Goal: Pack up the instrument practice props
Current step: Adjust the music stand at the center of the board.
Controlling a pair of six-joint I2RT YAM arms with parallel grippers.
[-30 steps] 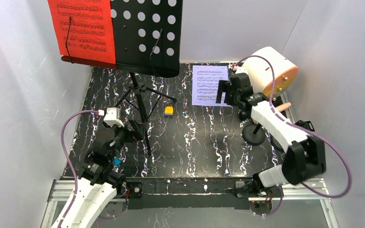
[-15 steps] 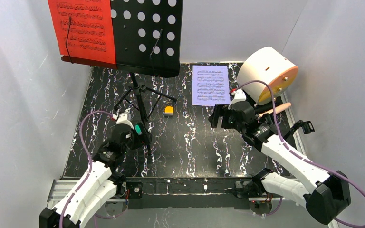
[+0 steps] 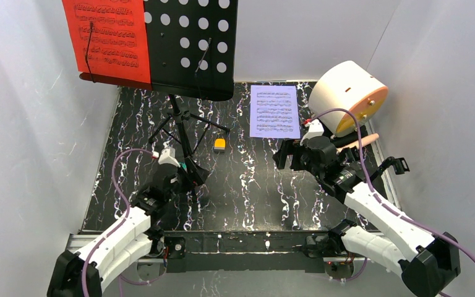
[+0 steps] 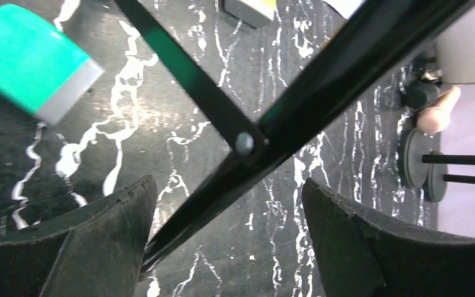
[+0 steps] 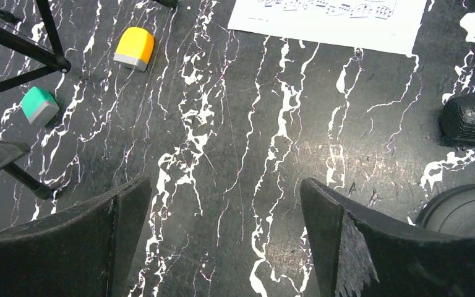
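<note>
**Asker:** Where are the practice props?

**Describer:** Seen from above, a black marbled worktop (image 3: 247, 185) fills the frame. The black perforated music stand (image 3: 188, 43) rises at eleven o'clock on tripod legs, with a red music sheet (image 3: 105, 40) on the left half of its desk. A white music sheet (image 3: 274, 111) lies flat at one o'clock. At three o'clock, by the right edge, a beige stick (image 3: 365, 140) pokes out just beside a big white cylinder with an orange face (image 3: 346, 93). The right wrist camera shows a black microphone head (image 5: 470, 116) near a round black base (image 5: 464, 210).

**Asker:** And the arms?

**Describer:** The left arm (image 3: 130, 226) reaches the stand's feet at nine o'clock. Its jaws stand wide open, with two crossing tripod struts (image 4: 241, 142) in the gap between them. I cannot tell whether they touch. The right arm (image 3: 377, 207) comes in from five o'clock. Its jaws are wide open over the worktop, holding nothing.

**Asker:** Anything small?

**Describer:** A yellow block (image 3: 220, 145) lies near the centre, and a green block (image 5: 39, 105) lies by the tripod legs.
</note>
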